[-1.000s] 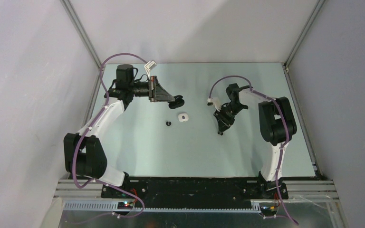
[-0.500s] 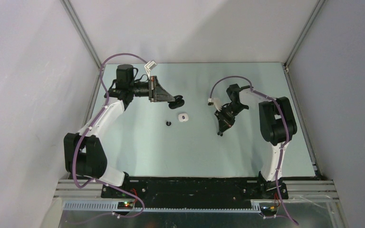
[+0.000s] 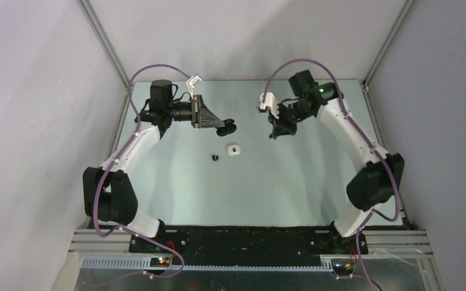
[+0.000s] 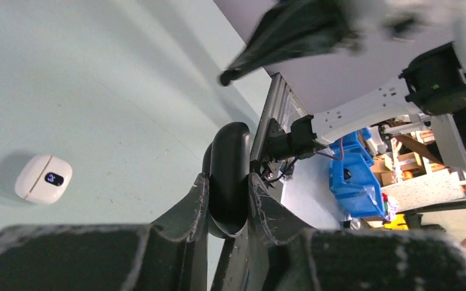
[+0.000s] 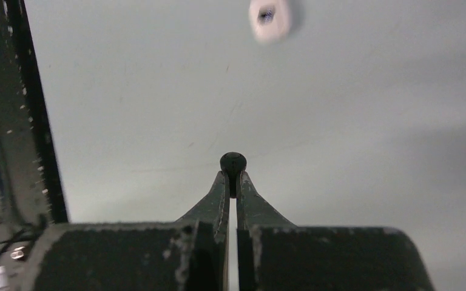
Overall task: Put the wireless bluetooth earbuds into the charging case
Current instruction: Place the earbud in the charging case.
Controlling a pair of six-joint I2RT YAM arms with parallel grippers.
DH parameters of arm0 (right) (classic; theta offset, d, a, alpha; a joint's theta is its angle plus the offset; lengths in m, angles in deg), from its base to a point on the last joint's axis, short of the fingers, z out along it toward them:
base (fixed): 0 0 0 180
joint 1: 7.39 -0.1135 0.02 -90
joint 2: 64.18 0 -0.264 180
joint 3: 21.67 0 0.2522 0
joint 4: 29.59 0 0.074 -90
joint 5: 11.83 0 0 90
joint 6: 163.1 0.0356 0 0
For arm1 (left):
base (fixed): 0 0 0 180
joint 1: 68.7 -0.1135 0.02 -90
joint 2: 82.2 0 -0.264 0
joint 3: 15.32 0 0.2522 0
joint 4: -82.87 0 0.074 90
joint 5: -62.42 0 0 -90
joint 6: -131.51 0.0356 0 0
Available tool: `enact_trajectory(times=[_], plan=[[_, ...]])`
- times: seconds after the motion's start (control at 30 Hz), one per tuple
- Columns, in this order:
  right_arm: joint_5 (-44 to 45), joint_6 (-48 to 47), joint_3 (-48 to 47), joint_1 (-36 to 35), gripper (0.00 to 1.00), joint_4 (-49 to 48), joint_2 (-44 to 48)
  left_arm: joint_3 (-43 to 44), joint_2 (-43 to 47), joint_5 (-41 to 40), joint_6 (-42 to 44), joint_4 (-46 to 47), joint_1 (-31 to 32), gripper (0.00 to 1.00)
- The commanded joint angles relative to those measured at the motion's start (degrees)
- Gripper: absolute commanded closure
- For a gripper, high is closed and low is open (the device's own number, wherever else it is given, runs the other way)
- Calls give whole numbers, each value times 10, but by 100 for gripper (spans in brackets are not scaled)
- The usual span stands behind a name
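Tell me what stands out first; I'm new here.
The left gripper clamps a glossy black pebble-shaped charging case near the middle of the view. The right gripper pinches a tiny black plastic earbud at its fingertips; a white pebble-shaped case lies on the pale green table.

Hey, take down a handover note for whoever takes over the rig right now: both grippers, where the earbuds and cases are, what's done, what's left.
Grippers: the left gripper is shut on the black case, raised above the table. I cannot tell if its lid is open. The right gripper is shut on a black earbud, in the air and apart from that case.
On the table: a second black earbud, with the white case beside it, looking closed.
Done: case and one earbud picked up; none visibly seated.
Left: seat the held earbud, then fetch the loose one. No white earbuds in view.
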Motion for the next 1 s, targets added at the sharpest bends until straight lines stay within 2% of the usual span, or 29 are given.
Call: enact_trajectory(times=[0.0,0.3,0.53,0.97], plan=[[25,-70,-104,-64,100,65,60,39,-11,-7,48,10,16,100],[51,-39,-245,-164,100,36,41,62,-14,-21,83,11,41,100],[74,-63,-245,-206,100,19,24,56,-8,-25,74,9,50,100],[120,-111,-242,-228,100,0,5,47,2,-30,66,-3,58,100]])
